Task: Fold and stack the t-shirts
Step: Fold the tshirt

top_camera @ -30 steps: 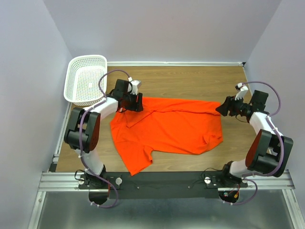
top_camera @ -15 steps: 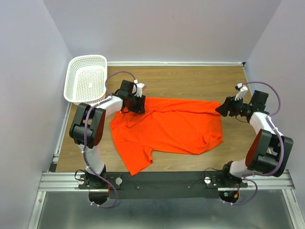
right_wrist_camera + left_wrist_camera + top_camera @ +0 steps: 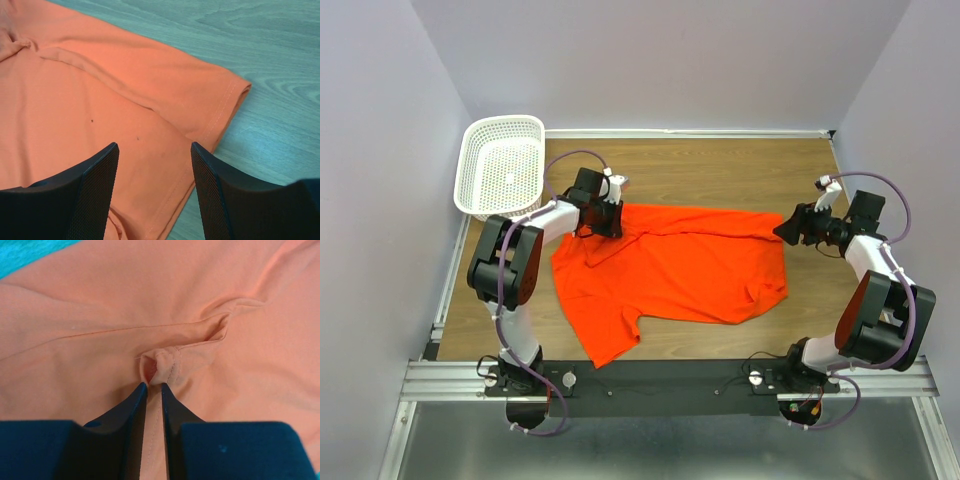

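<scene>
Left pincer (image 3: 154,386) is nipped on a hem ridge of the t-shirt (image 3: 680,270), which is laid crumpled on the bench (image 3: 720,170); right pincer (image 3: 155,150) is held spread over its edge. No fold is made yet.

Top cam sits high behind the arm bases, looking down on the whole table (image 3: 720,170). Left wrist cam is right up against the t-shirt (image 3: 100,300), fabric filling it. Right wrist cam hangs higher, over the t-shirt's far right corner and bare wood.

No text, label, brand or number is readable anywhere.
</scene>
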Controlling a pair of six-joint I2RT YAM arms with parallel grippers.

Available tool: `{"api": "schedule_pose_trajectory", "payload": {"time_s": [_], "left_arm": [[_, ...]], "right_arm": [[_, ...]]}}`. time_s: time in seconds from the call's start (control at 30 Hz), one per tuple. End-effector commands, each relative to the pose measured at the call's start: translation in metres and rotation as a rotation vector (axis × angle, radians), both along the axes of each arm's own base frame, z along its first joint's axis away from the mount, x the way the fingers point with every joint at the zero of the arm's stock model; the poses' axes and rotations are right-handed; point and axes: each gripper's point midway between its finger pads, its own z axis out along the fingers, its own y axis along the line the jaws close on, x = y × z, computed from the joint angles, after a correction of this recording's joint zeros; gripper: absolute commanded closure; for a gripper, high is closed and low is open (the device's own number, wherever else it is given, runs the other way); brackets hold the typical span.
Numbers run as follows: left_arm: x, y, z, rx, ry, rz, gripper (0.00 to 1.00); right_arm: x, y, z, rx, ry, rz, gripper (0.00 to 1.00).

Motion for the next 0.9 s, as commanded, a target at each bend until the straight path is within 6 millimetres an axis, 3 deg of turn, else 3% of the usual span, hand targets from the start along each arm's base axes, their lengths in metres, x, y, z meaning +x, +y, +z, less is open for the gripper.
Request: {"api": "schedule_pose_trajectory", "payload": {"time_s": [0.0, 0.13, 0.3, 0.4, 0.57, 0.63, 0.7, 0.73, 0.87], "left_arm": [[-0.010, -0.010, 0.022, -0.051, -0.013, -0.047, 0.76], [-0.014, -0.011, 0.029, -0.067, -0.024, -0.055, 0.85], [-0.018, -0.011, 0.030, -0.071, -0.020, -0.059, 0.90], [-0.023, -0.014, 0.032, -0.090, -0.012, -0.074, 0.99], [-0.031, -0.018, 0.033, -0.095, -0.008, -0.085, 1.00], [-0.020, -0.006, 0.037, -0.038, -0.051, -0.020, 0.88], [-0.010, 0.003, 0.040, 0.003, -0.084, 0.027, 0.67], [-0.007, 0.003, 0.039, 0.013, -0.088, 0.035, 0.61], [0.003, 0.007, 0.029, 0.056, -0.076, 0.046, 0.55]], "right_arm": [[-0.001, 0.000, 0.002, 0.015, 0.001, 0.014, 0.33], [0.000, -0.001, 0.002, 0.015, 0.003, 0.011, 0.33], [0.000, -0.001, 0.002, 0.021, 0.004, 0.010, 0.33], [0.000, -0.001, 0.003, 0.025, 0.002, 0.011, 0.33], [-0.001, -0.002, 0.004, 0.028, 0.001, 0.009, 0.33], [-0.001, -0.002, 0.004, 0.030, 0.001, 0.009, 0.33], [-0.001, -0.002, 0.004, 0.034, 0.001, 0.011, 0.33], [-0.001, -0.002, 0.004, 0.035, 0.001, 0.012, 0.33], [-0.001, -0.002, 0.005, 0.036, -0.001, 0.012, 0.32]]}}
